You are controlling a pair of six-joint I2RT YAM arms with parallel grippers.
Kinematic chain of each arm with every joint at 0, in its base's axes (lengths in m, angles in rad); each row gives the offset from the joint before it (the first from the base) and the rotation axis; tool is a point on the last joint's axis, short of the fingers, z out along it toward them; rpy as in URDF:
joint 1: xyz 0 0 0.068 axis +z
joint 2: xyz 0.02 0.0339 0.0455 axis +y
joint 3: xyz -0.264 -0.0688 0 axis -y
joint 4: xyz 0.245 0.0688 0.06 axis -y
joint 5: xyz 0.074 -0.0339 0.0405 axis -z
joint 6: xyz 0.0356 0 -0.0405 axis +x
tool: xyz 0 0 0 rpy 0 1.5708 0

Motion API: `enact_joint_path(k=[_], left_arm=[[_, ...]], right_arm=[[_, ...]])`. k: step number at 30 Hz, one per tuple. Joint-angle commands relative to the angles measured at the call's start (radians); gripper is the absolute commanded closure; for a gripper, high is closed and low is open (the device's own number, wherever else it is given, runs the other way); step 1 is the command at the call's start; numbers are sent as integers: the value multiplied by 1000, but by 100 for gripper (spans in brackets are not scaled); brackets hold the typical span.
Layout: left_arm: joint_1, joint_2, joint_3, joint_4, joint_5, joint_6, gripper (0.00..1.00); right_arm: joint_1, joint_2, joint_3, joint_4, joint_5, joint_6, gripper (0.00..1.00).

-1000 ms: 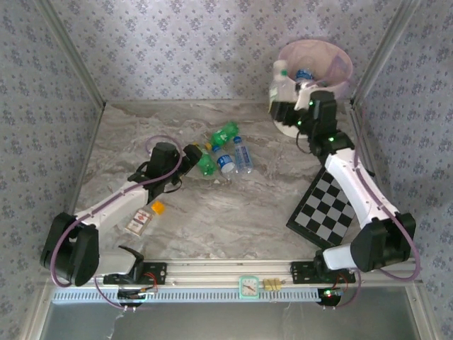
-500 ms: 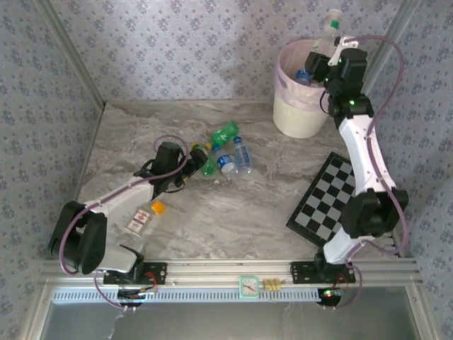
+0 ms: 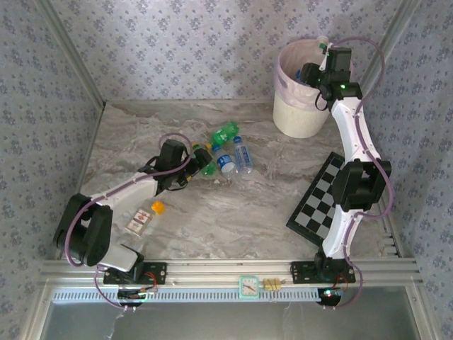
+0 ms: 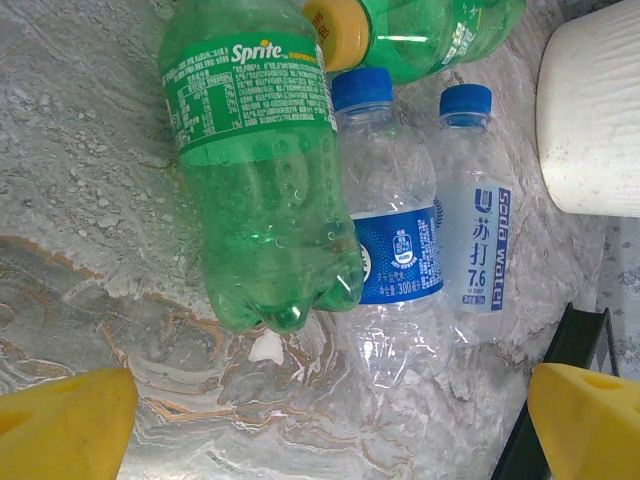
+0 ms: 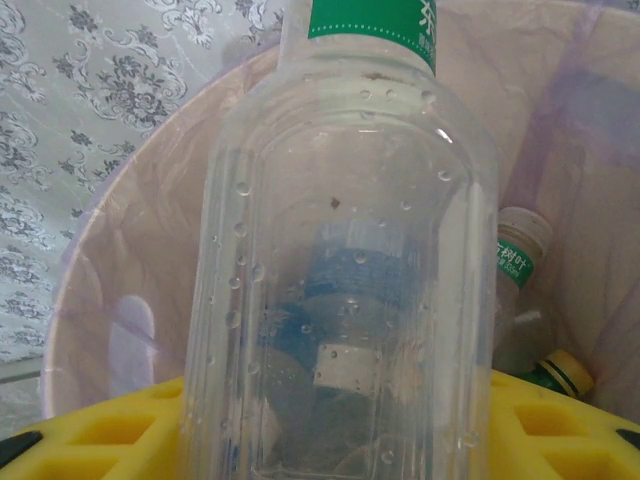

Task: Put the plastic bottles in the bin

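Although the bin [image 3: 301, 113] is set below, the clear bottle [image 5: 340, 250] clamped by the right gripper [image 3: 322, 60] could be bounced off its rim if released tilted; well away, a green bottle [image 4: 265, 190] is faced by the wide-spread left gripper [image 4: 320, 420]

We were looking at a lab robot cell: floral-papered panels [image 3: 212, 49] boxed in a marble-patterned table [image 3: 233, 212]. An aluminium rail [image 3: 212, 270] carried the left arm [image 3: 120, 195] and right arm [image 3: 354, 142], beside a checkerboard [image 3: 322, 209].
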Motion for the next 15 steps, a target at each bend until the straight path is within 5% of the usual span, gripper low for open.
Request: enact_joint_path(k=[1, 9, 15], left_arm=[[-6, 18, 43, 1, 19, 16, 0], [-6, 39, 68, -9, 17, 19, 0], [-6, 46, 87, -13, 13, 23, 0]], right_arm=[[2, 18, 51, -53, -12, 9, 42], [2, 29, 129, -93, -4, -8, 3], [5, -7, 171, -105, 1, -29, 0]])
